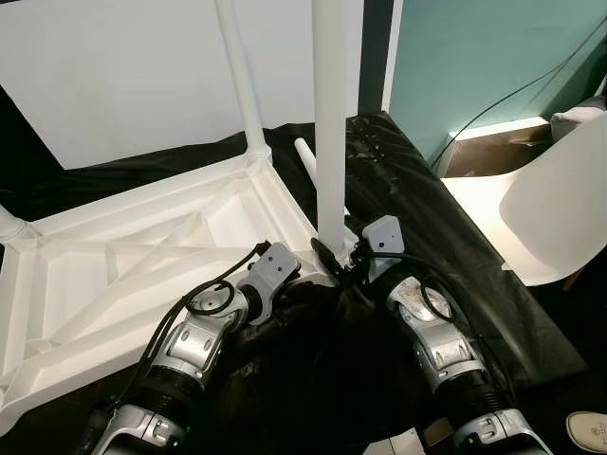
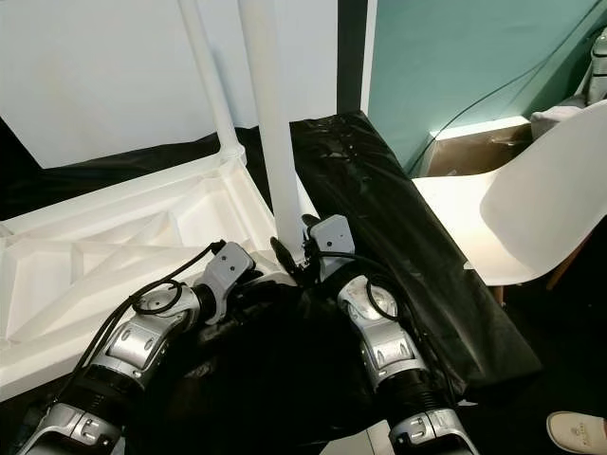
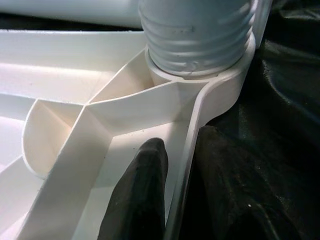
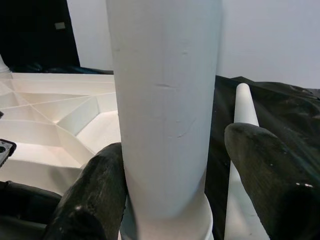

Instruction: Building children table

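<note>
I have the white tabletop [image 1: 133, 256] lying upside down on the black sheet [image 1: 417, 209], and the leg [image 1: 330, 114] I am screwing in stands upright in the corner socket at about 6 o'clock from the far leg [image 1: 242, 76]. My left gripper [image 3: 170, 190] is clenched on the tabletop rim just beside the socket, one finger each side of it. My right gripper [image 4: 172, 190] straddles the leg low down with one finger apart from it, so released, I judge; next it must close and turn, because threads [image 3: 195, 30] show above the socket, and a spare leg [image 1: 305, 156] lies at 12 o'clock.
</note>
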